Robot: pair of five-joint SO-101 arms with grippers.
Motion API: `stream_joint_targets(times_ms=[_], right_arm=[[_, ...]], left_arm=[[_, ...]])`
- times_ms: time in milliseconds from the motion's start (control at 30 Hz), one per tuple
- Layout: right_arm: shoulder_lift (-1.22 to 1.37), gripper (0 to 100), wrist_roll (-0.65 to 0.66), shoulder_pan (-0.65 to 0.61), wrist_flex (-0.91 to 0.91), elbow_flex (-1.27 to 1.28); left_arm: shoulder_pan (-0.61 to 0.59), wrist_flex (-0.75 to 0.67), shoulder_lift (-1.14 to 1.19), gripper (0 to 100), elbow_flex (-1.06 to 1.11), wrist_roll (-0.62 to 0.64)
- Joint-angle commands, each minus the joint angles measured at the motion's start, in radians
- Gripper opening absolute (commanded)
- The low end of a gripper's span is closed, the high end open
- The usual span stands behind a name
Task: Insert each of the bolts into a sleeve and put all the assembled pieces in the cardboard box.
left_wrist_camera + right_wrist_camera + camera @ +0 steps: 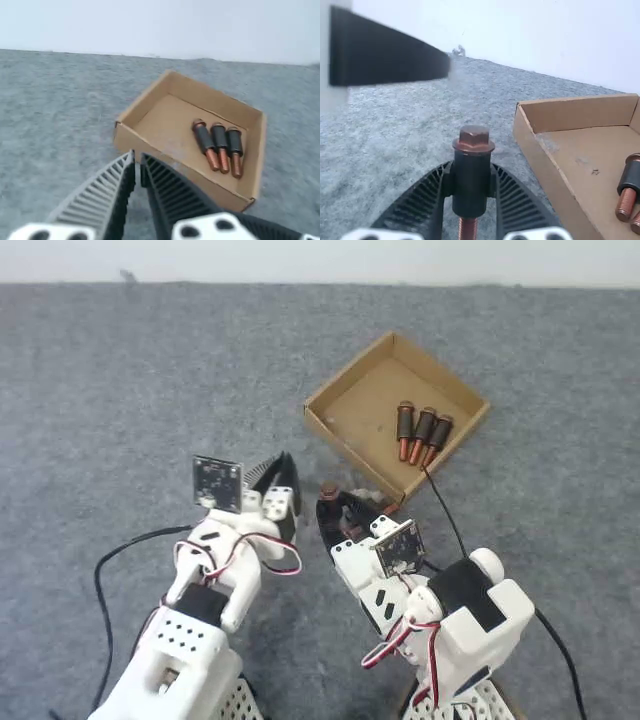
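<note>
Bolt (pixel 473 140) with black sleeve (pixel 470 187) looks stiff, smooth and rather heavy; right gripper (pixel 471 174) clamps it at the sleeve, just beside the cardboard box (pixel 575 113). Left gripper (pixel 137 167) is closed, empty.

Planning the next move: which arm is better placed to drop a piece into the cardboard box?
Right. The right gripper is shut on a sleeved bolt, close beside the cardboard box. The left gripper is shut on nothing.
</note>
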Motion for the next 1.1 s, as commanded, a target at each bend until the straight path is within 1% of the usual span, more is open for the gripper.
stream_joint_targets(times_ms=[0,33,67,133,233,300,367,433,533,633,833,933,1000,1067], right_arm=[[-0.045,0.6,-0.005,0.012,0.001,-0.028],[-0.045,0.6,-0.005,0.012,0.001,-0.028],[-0.045,0.6,-0.005,0.012,0.001,-0.028],[-0.045,0.6,-0.005,0.012,0.001,-0.028],[-0.045,0.6,-0.005,0.012,0.001,-0.028],[-0.045,0.6,-0.005,0.012,0.001,-0.028],[-0.045,0.6,-0.005,0.012,0.001,-0.028],[-0.051,0.6,-0.005,0.012,0.028,-0.029],[-0.053,0.6,-0.005,0.016,0.067,-0.049],[-0.054,0.6,-0.005,0.035,0.068,-0.054],[-0.054,0.6,-0.005,0.038,0.062,-0.046],[-0.056,0.6,-0.005,0.038,0.062,-0.046],[-0.071,0.6,-0.005,0.039,0.064,-0.041],[-0.113,0.6,-0.005,0.039,0.070,-0.012]], left_arm=[[-0.031,0.006,-0.058,1,-0.051,0.012],[-0.031,0.023,-0.089,1,-0.050,0.012],[-0.029,0.069,-0.127,1,-0.051,0.011],[-0.029,0.209,-0.233,1,-0.065,0.011],[-0.035,0.459,-0.428,1,-0.084,0.011],[-0.035,0.578,-0.568,1,-0.071,0.011],[-0.037,0.660,-0.701,1,-0.022,0.011],[-0.040,0.677,-0.724,1,0.016,0.009],[-0.097,0.675,-0.663,1,0.036,0.009],[-0.158,0.689,-0.677,1,0.045,0.009],[-0.247,0.850,-0.704,1,0.054,0.009],[-0.325,0.865,-0.704,1,0.073,0.008],[-0.365,0.867,-0.700,1,0.111,-0.028],[-0.400,0.890,-0.700,1,0.107,-0.109]])
